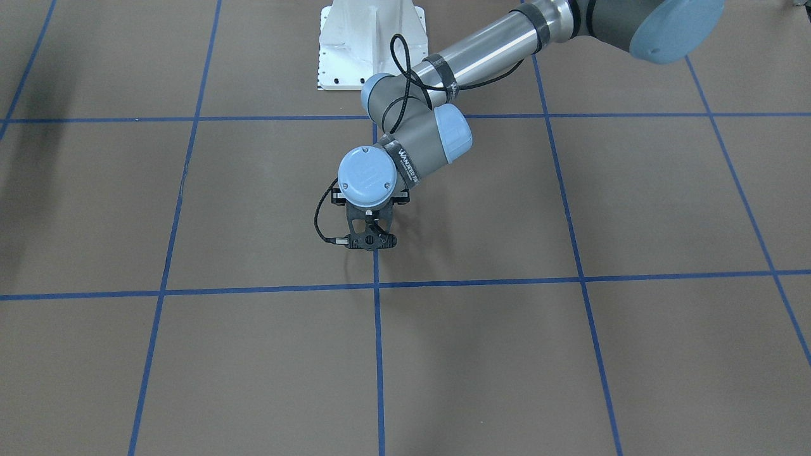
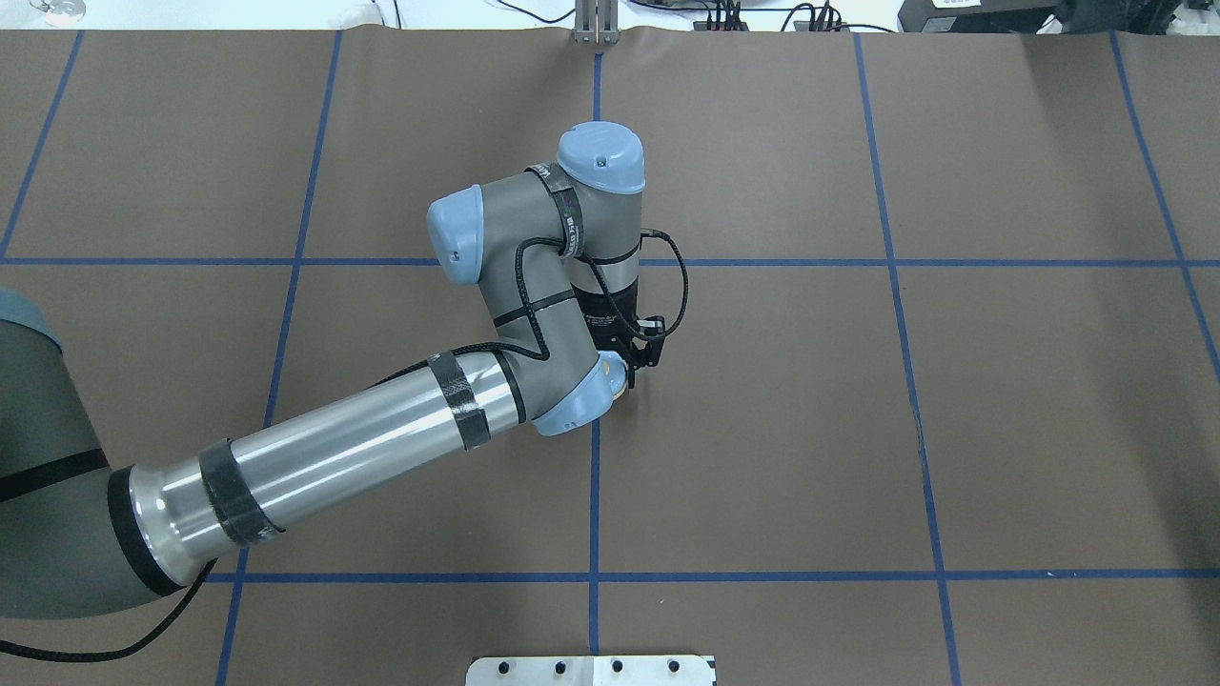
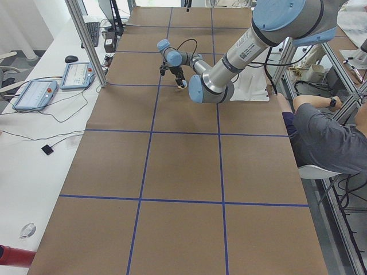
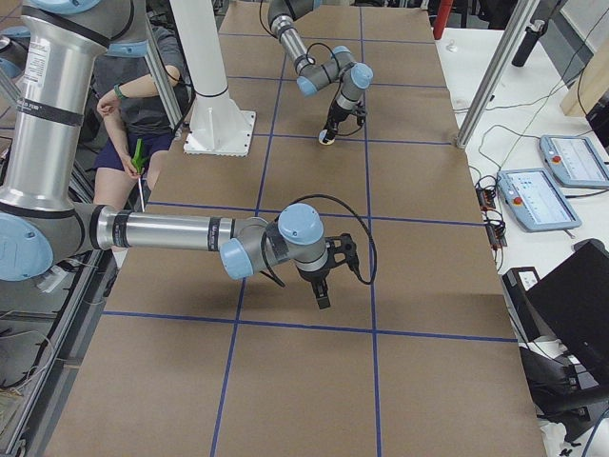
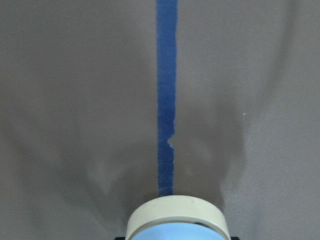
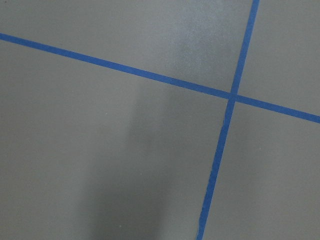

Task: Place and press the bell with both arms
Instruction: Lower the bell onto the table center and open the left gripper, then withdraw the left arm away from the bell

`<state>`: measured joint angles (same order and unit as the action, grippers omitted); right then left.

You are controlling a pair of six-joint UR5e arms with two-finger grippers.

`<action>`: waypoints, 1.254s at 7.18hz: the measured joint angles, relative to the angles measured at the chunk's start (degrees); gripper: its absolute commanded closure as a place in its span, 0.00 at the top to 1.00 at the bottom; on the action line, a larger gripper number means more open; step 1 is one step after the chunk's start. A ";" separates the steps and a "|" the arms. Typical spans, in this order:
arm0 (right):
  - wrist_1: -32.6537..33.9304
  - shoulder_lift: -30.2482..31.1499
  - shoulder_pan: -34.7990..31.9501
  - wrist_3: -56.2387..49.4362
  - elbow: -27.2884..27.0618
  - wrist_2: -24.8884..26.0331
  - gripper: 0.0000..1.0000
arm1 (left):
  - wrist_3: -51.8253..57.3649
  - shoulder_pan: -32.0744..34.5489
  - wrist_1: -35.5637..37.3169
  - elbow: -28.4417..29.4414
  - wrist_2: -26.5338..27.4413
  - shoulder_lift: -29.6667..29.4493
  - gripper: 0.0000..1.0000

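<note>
My left gripper (image 1: 370,242) points down near the table's middle, beside a blue tape line, and is opening to let go of the bell. In the left wrist view the bell (image 5: 177,220) fills the bottom edge: tan rim around a light-blue dome, just over the tape line. A cream bit of it shows under the wrist in the overhead view (image 2: 620,374), and it shows small in both side views (image 3: 182,85) (image 4: 325,140). I cannot tell whether it touches the table. My right gripper (image 4: 324,300) hangs low over the table, far from the bell; I cannot tell whether it is open or shut.
The white bolted pedestal (image 1: 370,44) stands at the robot's edge of the table. A seated person (image 3: 321,137) is beside the table. Metal posts (image 4: 485,86) and teach pendants (image 4: 571,162) stand along the far side. The right wrist view shows only brown surface with crossing blue tape (image 6: 231,95).
</note>
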<state>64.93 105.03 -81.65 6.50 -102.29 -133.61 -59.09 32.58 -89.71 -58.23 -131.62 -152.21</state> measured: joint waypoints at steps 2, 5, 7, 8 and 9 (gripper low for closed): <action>-0.06 -0.09 0.00 0.00 -0.17 -0.08 1.00 | -0.01 0.08 0.06 -0.27 0.05 0.06 0.99; -0.05 -0.46 -0.01 0.45 -0.52 -0.31 1.00 | -0.26 3.28 2.65 -6.28 -0.04 0.44 0.99; 0.35 -1.09 -0.02 1.78 -0.60 -0.40 1.00 | 0.11 6.68 5.83 -17.43 0.60 5.27 0.99; 0.87 -1.58 -0.01 2.39 -0.63 -0.47 1.00 | 1.83 8.57 6.68 -24.35 2.04 10.04 0.99; 1.54 -1.97 0.00 2.73 -0.72 -0.57 1.00 | 6.10 10.45 7.18 -31.04 3.62 15.91 0.99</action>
<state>66.47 103.07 -81.66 9.24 -103.02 -134.18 -53.00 43.03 -82.54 -89.27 -128.00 -136.31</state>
